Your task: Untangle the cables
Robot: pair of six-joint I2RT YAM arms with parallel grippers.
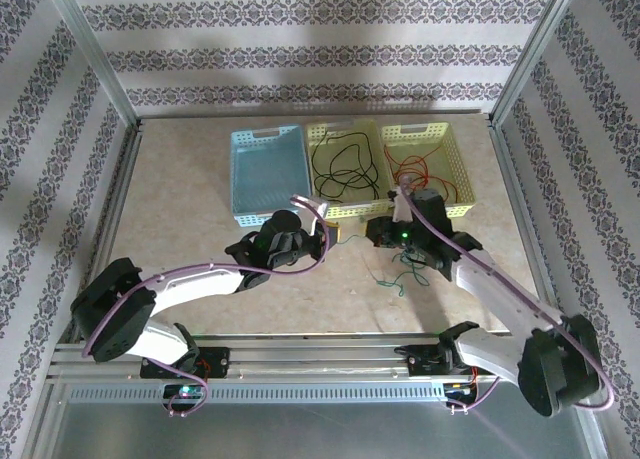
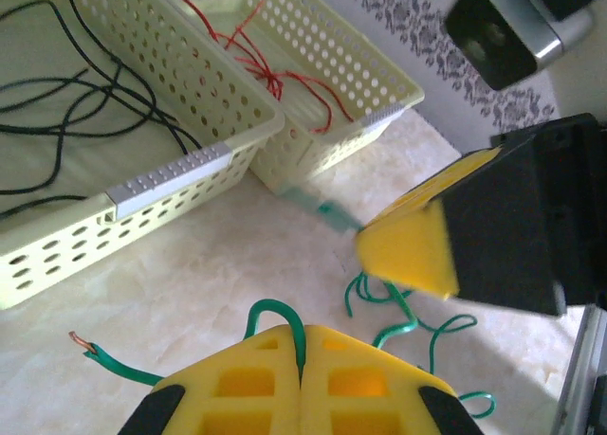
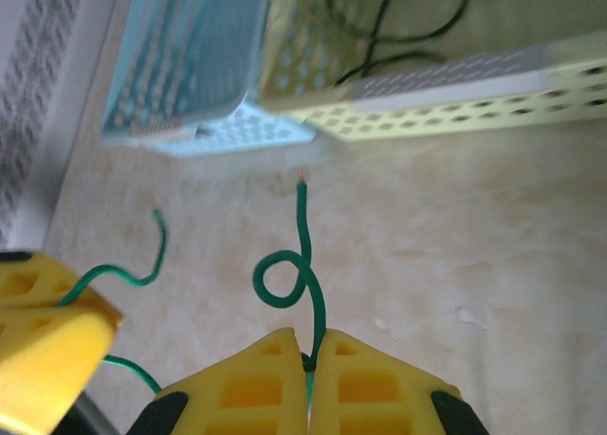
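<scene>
Yellow-fingered and pressed fully together, the right gripper (image 3: pixel 308 350) is seen pinching the dark green cable (image 3: pixel 302 226). A small loop and a bare copper tip are shown just beyond its fingertips. The left gripper (image 2: pixel 301 345) is likewise shut on the same cable, which rises as a short arch from the seam between its fingers. The two grippers are held near each other over the table (image 1: pixel 200 269), just in front of the baskets. Loose green coils are left lying on the surface beneath them.

It is judged that a knot could be tightened if the grippers are drawn apart while the small loop is closed. The thin cable could also be pulled out of a pinch made so near its end. A collision between the fingers is possible, since little room is left between them. The free end could be snagged in the perforated wall of the pale yellow basket (image 1: pixel 345 127), where the black cable (image 1: pixel 340 164) is coiled. The red cable (image 1: pixel 420 169) is held in the neighbouring basket (image 1: pixel 425 129).

Open tabletop is offered to the left and towards the arm bases. Movement is bounded behind by the basket row, including a blue basket (image 1: pixel 265 134), and at the sides by the metal frame (image 1: pixel 520 79).
</scene>
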